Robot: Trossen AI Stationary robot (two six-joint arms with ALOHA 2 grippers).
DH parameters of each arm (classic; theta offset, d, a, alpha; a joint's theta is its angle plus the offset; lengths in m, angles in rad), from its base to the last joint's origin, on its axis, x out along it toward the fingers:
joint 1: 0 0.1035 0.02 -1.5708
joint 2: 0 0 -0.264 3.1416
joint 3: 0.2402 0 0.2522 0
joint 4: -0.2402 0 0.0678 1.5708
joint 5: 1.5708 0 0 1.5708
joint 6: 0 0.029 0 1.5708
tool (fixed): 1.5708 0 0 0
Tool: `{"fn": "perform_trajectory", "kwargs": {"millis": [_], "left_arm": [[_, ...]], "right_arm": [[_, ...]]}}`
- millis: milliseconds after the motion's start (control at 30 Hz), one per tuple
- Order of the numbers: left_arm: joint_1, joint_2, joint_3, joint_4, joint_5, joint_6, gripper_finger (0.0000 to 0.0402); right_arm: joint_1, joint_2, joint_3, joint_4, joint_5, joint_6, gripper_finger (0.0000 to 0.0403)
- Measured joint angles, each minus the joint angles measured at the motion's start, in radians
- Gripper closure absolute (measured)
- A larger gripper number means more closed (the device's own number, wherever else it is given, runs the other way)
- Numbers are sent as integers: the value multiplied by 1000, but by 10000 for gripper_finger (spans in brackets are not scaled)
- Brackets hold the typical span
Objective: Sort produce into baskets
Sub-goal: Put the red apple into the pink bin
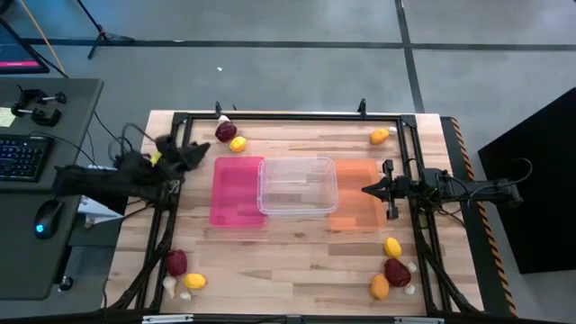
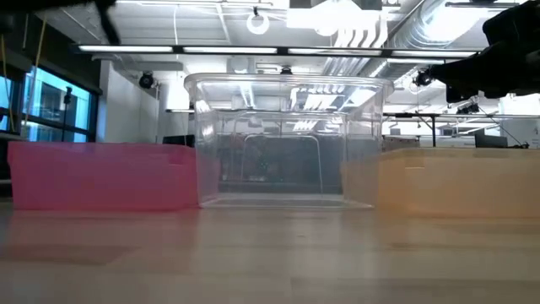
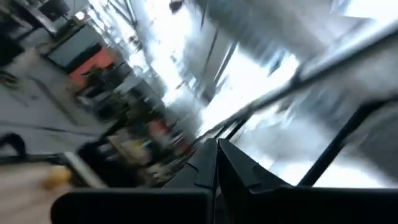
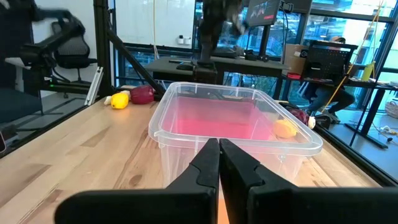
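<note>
Three trays sit side by side mid-table: the pink tray (image 1: 236,191), the clear tray (image 1: 298,185) and the orange tray (image 1: 355,193); they also show in the low view as pink (image 2: 101,176), clear (image 2: 283,143) and orange (image 2: 460,179). Produce lies in the table's corners: a dark red lump (image 1: 225,132) and a yellow oval (image 1: 238,143) at the far left. My left gripper (image 1: 193,151) is shut and empty just left of them. My right gripper (image 1: 367,189) is shut and empty above the orange tray, pointing at the clear tray (image 4: 236,124).
More produce: a yellow oval (image 1: 379,137) far right; a red lump (image 1: 175,263), yellow oval (image 1: 194,281) and whitish bulbs (image 1: 171,288) near left; yellow ovals (image 1: 392,247), a red lump (image 1: 397,272) and a bulb (image 1: 409,290) near right. A black frame (image 1: 288,115) rims the table.
</note>
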Motion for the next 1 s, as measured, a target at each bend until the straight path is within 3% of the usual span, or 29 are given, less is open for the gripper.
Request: {"fn": "perform_trajectory", "kwargs": {"millis": [67,133,267,400,500,600,867,1000], "left_arm": [[10,132,185,-242,-6,104,401],[57,259,390,-613,-61,179,401],[247,522,759,-1303,-129,162,401],[455,692,929,-1756,-136,125,401],[544,734,912,-1852,-113,86,401],[588,737,842,-1827,-89,61,401],[597,733,659,-1760,-73,4,399],[597,733,592,-1713,-73,4,376]], "right_arm": [[0,0,0,0,0,0,402],[0,0,0,0,0,0,402],[0,0,0,0,0,0,402],[0,0,0,0,0,0,402],[0,0,0,0,0,0,402],[0,0,0,0,0,0,402],[0,0,0,0,0,0,402],[0,0,0,0,0,0,402]]}}
